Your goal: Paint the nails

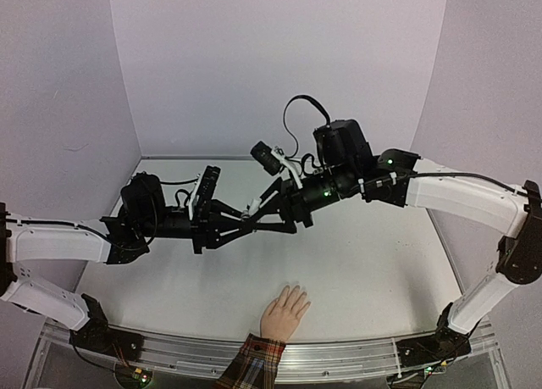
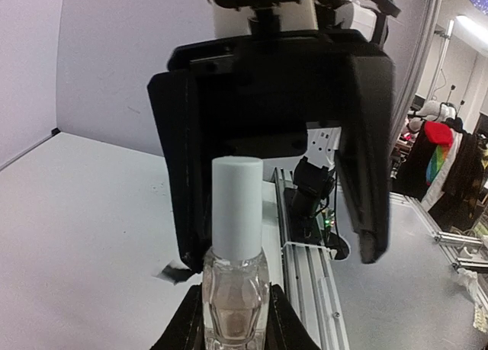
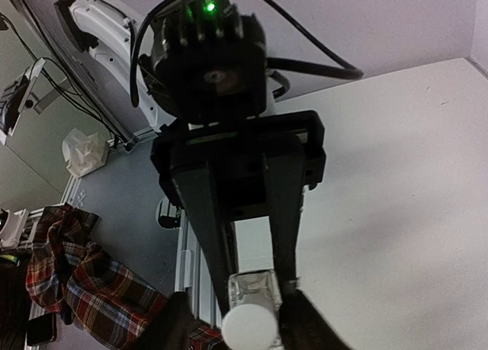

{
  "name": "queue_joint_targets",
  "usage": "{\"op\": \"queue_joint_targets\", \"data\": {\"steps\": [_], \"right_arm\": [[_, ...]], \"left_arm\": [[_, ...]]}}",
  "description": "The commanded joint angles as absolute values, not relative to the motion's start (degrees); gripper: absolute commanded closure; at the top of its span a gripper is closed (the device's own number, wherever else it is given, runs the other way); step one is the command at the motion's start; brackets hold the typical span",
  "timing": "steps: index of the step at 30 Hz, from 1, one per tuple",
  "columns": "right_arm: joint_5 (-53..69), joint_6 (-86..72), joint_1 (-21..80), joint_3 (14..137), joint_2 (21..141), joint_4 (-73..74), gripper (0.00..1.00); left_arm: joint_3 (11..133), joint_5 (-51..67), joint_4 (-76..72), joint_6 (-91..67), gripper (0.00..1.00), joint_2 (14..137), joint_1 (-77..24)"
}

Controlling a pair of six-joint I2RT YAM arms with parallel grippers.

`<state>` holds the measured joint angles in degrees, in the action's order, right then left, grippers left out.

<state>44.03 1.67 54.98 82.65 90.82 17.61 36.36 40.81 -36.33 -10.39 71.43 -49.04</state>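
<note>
The left gripper [image 2: 233,323] sits at the bottom centre of the left wrist view. Its two black fingers are closed against the sides of a small clear bottle [image 2: 233,293]. The bottle stands upright between them, and its white cap [image 2: 237,205] rises clear above the fingers. The right gripper [image 2: 278,255] faces it and fills the upper middle of the frame. Its jaws are spread wide, with the cap nearer the one on the left of the frame. The white table [image 2: 76,213] runs off to the left.

In the right wrist view the right gripper's own fingers show as dark shapes at the bottom edge. They stand on either side of the cap with a gap on each side, so they grip nothing. The left gripper hangs down from the upper centre, pinching the bottle's glass body. The cap points toward the camera. Red plaid cloth lies at the lower left.

In the top external view the two arms reach in from left and right, and their grippers meet near the middle of the frame. The bottle is too small there to make out clearly. A peach-coloured hand [image 1: 282,314] lies flat on the table at the bottom centre. Its fingers point up the frame, and a plaid cuff [image 1: 252,362] sits at the bottom edge. The nails [image 1: 294,289] are at its fingertips, too small to tell apart. They lie well apart from both grippers, lower in the frame.
</note>
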Motion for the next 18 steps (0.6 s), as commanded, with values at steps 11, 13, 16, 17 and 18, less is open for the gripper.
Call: {"op": "queue_joint_targets", "data": {"steps": [11,13,16,17,18], "right_arm": [[9.18,-27.23,56.97,85.17,88.35,16.06,0.35],[8.60,-28.38,57.46,86.76,90.32,16.01,0.42],[8.09,-29.24,58.20,89.30,92.76,16.08,0.50],[7.83,-29.26,58.44,90.10,93.44,16.06,0.50],[7.52,-29.32,58.58,90.88,93.98,16.10,0.51]], "left_arm": [[38.83,-5.86,-34.01,3.40,1.00,69.94,-57.06],[38.78,-7.67,-35.41,3.24,1.00,70.64,-57.57],[39.27,-8.23,-36.29,2.95,1.00,71.70,-57.94],[39.58,-8.37,-36.31,2.98,1.00,72.04,-58.05],[39.78,-8.47,-36.25,2.99,1.00,72.30,-58.17]]}}
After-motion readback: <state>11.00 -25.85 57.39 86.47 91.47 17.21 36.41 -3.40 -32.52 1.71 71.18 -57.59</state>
